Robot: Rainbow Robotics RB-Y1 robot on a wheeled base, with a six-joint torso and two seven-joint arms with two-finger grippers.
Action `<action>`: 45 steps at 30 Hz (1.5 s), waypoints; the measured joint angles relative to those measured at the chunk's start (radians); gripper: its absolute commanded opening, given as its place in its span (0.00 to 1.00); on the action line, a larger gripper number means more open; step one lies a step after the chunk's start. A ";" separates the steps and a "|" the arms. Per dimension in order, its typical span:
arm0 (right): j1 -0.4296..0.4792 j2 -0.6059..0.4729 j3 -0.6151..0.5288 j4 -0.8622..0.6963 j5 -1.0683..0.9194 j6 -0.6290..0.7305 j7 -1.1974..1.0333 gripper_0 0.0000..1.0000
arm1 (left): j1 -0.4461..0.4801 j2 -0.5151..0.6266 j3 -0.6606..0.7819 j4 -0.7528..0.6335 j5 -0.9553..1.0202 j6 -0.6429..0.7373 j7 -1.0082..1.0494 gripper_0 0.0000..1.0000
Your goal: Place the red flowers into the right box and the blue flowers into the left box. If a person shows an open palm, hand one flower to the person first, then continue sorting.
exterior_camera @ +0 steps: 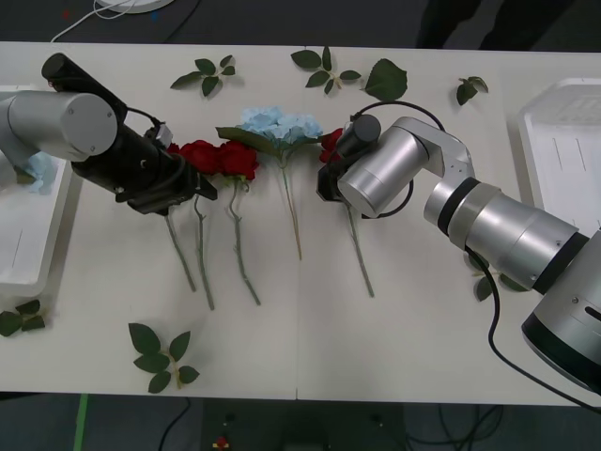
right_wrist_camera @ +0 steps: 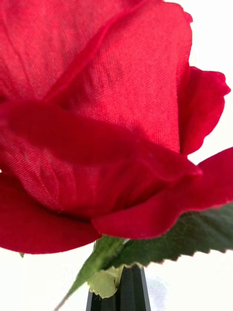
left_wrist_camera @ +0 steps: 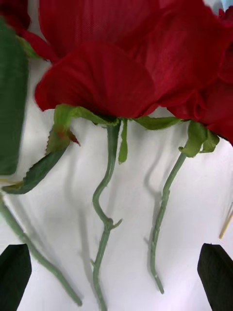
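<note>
Three red flowers (exterior_camera: 218, 158) lie side by side left of centre, stems toward me. My left gripper (exterior_camera: 192, 184) hovers over their stems just below the blooms, open; in the left wrist view three stems (left_wrist_camera: 108, 194) run between its black fingertips (left_wrist_camera: 14, 272). A fourth red flower (exterior_camera: 331, 143) lies right of centre. My right gripper (exterior_camera: 327, 181) sits at its neck, fingers (right_wrist_camera: 128, 291) shut together under the bloom (right_wrist_camera: 97, 121). One blue flower (exterior_camera: 280, 124) lies between the two grippers. The left box (exterior_camera: 23, 254) holds another blue flower (exterior_camera: 38, 171). The right box (exterior_camera: 563, 150) stands at the far right.
Loose green leaf sprigs lie along the far edge (exterior_camera: 324, 68), (exterior_camera: 207, 75), (exterior_camera: 467, 89), near the front (exterior_camera: 160, 357), beside the left box (exterior_camera: 19, 319) and under my right arm (exterior_camera: 484, 285). A white cable (exterior_camera: 103, 11) runs at the back.
</note>
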 measured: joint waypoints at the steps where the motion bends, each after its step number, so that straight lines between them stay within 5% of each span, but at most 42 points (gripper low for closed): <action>1: 0.000 0.000 0.000 0.000 -0.002 -0.002 0.007 0.00 | 0.000 0.004 0.013 0.000 0.000 0.017 0.000 1.00; 11: 0.000 -0.001 0.000 0.000 -0.038 -0.019 0.027 0.00 | 0.000 0.030 0.057 0.020 -0.075 0.051 -0.011 1.00; 19: 0.001 -0.060 0.002 -0.085 -0.108 -0.021 0.063 0.00 | 0.000 0.029 0.057 0.169 -0.079 0.051 -0.163 1.00; 33: 0.013 -0.380 0.006 -0.414 -0.277 -0.038 0.122 0.00 | -0.001 0.012 0.016 0.196 -0.063 0.034 -0.201 1.00; 45: 0.013 -0.710 0.006 -0.449 -0.544 -0.039 0.358 0.00 | -0.002 -0.048 -0.102 0.190 -0.066 -0.098 -0.179 1.00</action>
